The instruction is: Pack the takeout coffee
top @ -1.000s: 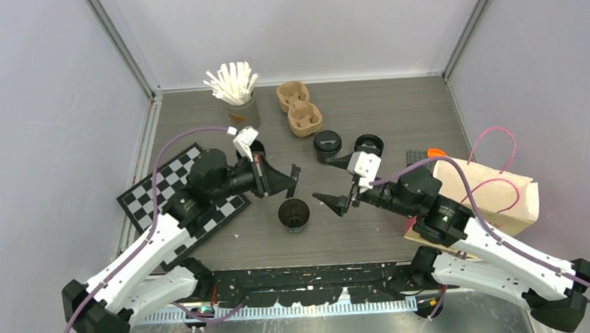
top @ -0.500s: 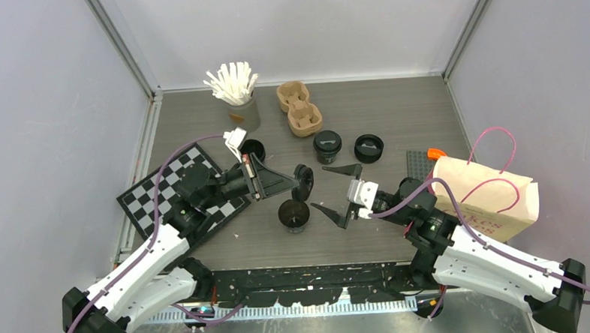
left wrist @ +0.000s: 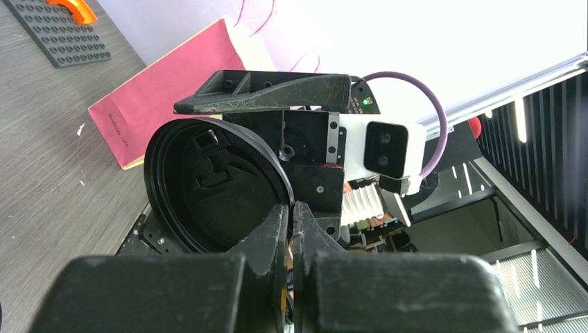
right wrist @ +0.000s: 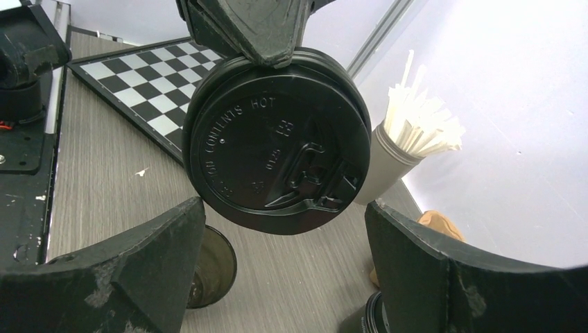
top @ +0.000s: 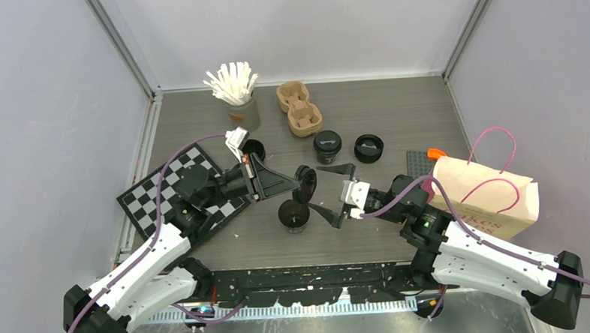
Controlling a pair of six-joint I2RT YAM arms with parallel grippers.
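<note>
My left gripper (top: 299, 183) is shut on the rim of a round black lid (top: 306, 183), held on edge in the air just above and right of an open black cup (top: 292, 215). The left wrist view shows the lid's hollow underside (left wrist: 208, 187) beside the pinched fingertips (left wrist: 274, 222). My right gripper (top: 331, 191) faces the lid, open wide, one finger on each side of it and not touching. The right wrist view shows the lid's lettered top (right wrist: 277, 146) between my fingers (right wrist: 159, 243), with the open cup (right wrist: 211, 267) below. A lidded cup (top: 327, 145), one more black cup and a loose black lid stand farther back.
A brown pulp carrier (top: 298, 108) and a grey cup of white sticks (top: 236, 94) stand at the back. A chessboard (top: 165, 189) lies under the left arm. A paper bag (top: 489, 195) lies at the right, beside a grey studded plate (top: 419, 161) with an orange piece.
The left gripper has lifted the lid a little, above the open cup. The right gripper has swung left and down to the lid and opened slightly wider.
</note>
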